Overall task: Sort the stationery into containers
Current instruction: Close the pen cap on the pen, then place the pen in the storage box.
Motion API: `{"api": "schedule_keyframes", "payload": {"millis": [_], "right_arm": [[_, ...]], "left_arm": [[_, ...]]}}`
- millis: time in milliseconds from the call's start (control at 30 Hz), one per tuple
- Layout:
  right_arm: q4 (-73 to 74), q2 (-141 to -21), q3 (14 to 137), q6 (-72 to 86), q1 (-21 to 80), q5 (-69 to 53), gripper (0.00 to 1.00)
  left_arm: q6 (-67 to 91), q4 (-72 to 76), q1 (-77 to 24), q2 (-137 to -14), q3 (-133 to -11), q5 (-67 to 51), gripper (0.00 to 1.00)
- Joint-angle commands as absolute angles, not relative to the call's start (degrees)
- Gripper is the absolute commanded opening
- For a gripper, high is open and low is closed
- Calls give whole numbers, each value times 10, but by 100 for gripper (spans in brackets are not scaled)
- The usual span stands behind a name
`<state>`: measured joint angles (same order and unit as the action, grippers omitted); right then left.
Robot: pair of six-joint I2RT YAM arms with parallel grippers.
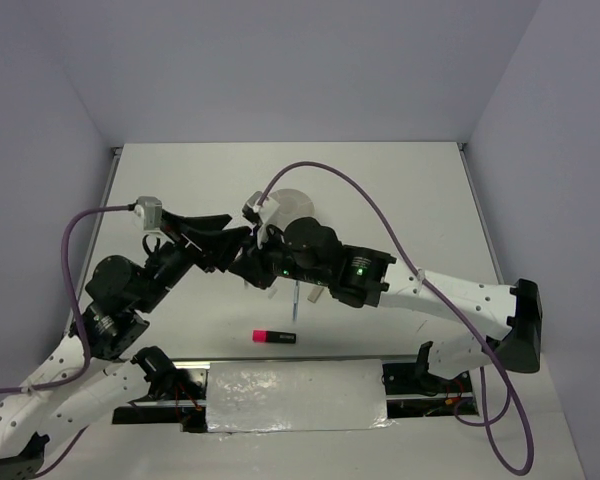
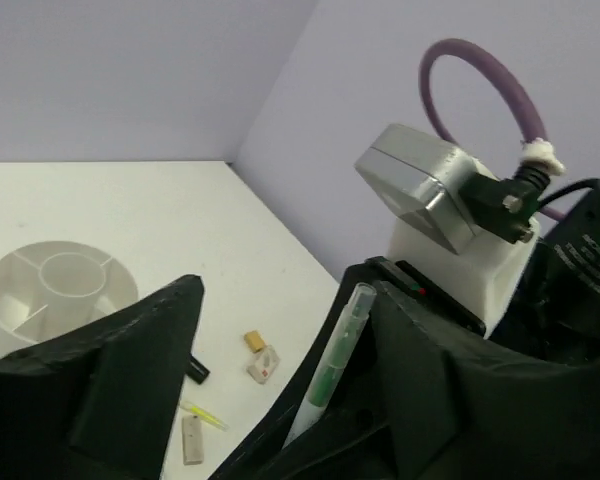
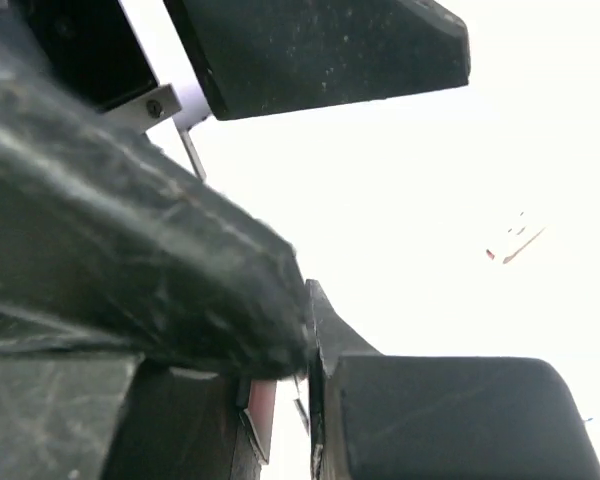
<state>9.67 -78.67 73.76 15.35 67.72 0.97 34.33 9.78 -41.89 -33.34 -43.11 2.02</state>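
My two grippers meet above the middle of the table, just in front of the round white divided cup (image 1: 298, 203) (image 2: 60, 285). The left gripper (image 1: 230, 245) (image 2: 285, 280) stands open, its fingers spread wide. A green-and-clear pen (image 2: 335, 365) runs upright along its right finger, and the right gripper (image 1: 256, 256) (image 3: 305, 330) is shut on that pen. A pink-and-black highlighter (image 1: 274, 336) lies near the front edge, with a thin dark pen (image 1: 296, 303) just behind it. A tan eraser (image 2: 253, 341), a white piece (image 2: 263, 364), a yellow stick (image 2: 205, 415) and a grey eraser (image 2: 192, 440) lie on the table below.
A foil-covered panel (image 1: 295, 395) sits between the arm bases at the near edge. Purple cables (image 1: 380, 205) loop over both arms. The right wrist camera's silver housing (image 2: 430, 185) is close to the left gripper. Walls enclose the white table (image 1: 410, 190) on three sides.
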Motion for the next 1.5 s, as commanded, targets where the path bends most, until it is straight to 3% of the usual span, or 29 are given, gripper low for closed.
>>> {"api": "schedule_keyframes", "payload": {"millis": [0,67,200,333,433,700,967,1467], "right_arm": [[-43,-758,688,170,654,66,0],[-56,-752,678,177,647,72,0],[-80,-736,620,195,617,116,0],[-91,-725,585,197,565,153,0],[-99,-726,570,186,511,156,0],[-83,-853,667,121,419,134,0],[-127,-945,706,115,403,122,2],[-193,-1005,719,90,403,107,4]], "left_arm": [[386,-46,-438,-336,-498,112,98],[408,-89,-437,-344,-517,148,99],[479,-239,-437,-403,-660,353,99],[481,-335,-437,-446,-748,415,99],[434,-361,-437,-452,-759,394,99],[316,-375,-437,-375,-609,306,99],[283,-356,-437,-300,-507,284,99],[271,-343,-437,-297,-496,214,99]]}}
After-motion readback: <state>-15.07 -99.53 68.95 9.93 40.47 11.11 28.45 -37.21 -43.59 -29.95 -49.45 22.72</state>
